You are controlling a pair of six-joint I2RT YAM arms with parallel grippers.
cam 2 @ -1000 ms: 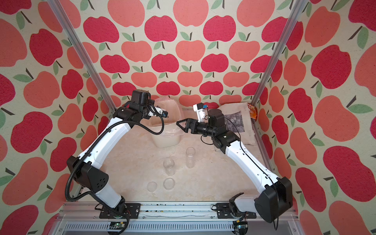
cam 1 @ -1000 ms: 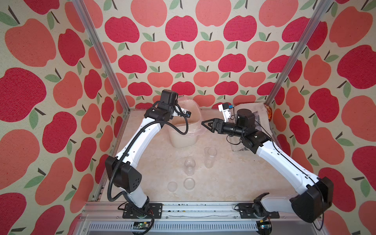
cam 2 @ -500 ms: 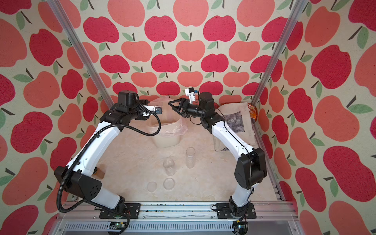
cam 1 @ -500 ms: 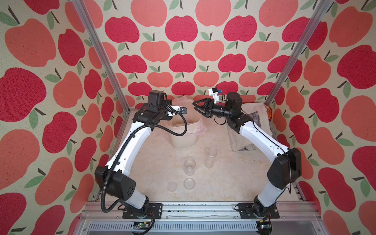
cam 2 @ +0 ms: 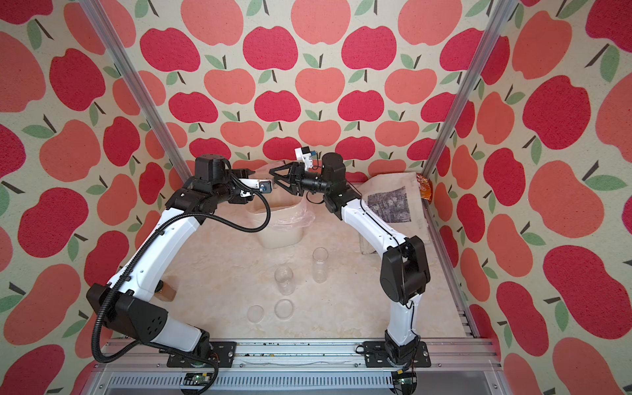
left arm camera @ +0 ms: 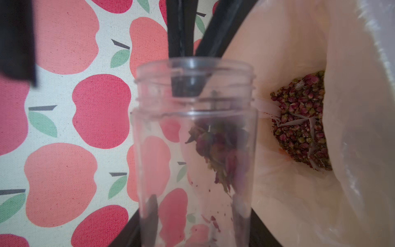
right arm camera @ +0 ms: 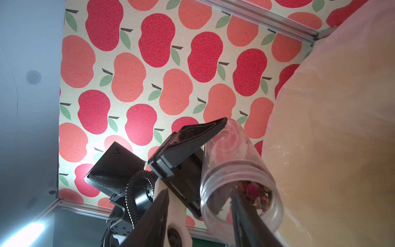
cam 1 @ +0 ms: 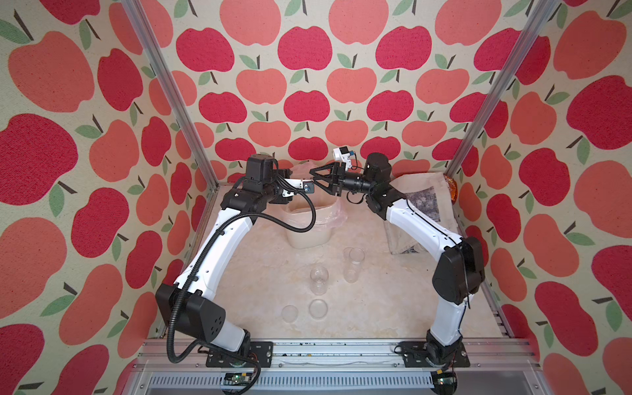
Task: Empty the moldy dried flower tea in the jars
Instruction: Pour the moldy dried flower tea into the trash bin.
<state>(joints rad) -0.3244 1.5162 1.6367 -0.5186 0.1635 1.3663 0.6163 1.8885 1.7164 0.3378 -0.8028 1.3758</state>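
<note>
My left gripper (left arm camera: 195, 224) is shut on a clear, lidless jar (left arm camera: 195, 149), held tilted beside the cream waste bin (left arm camera: 277, 64). A clump of moldy dried flower tea (left arm camera: 220, 149) sticks inside this jar. More tea (left arm camera: 301, 122) lies in the bin's liner. My right gripper (right arm camera: 198, 213) is open at the jar's mouth, one finger (right arm camera: 241, 213) inside the rim near the tea (right arm camera: 254, 192), the other outside. In both top views the two grippers (cam 1: 314, 175) (cam 2: 272, 174) meet above the bin (cam 1: 307, 232).
Two empty open jars (cam 1: 319, 280) (cam 1: 354, 265) stand mid-table, with two round clear lids (cam 1: 290, 314) (cam 1: 318, 308) in front of them. A printed cloth bag (cam 1: 424, 201) lies at the back right, an orange packet (cam 1: 452, 188) by the corner post.
My right arm has swung up and back from mid-table to the held jar's mouth, its jaws narrowing. My left arm has turned the jar nearly in place.
</note>
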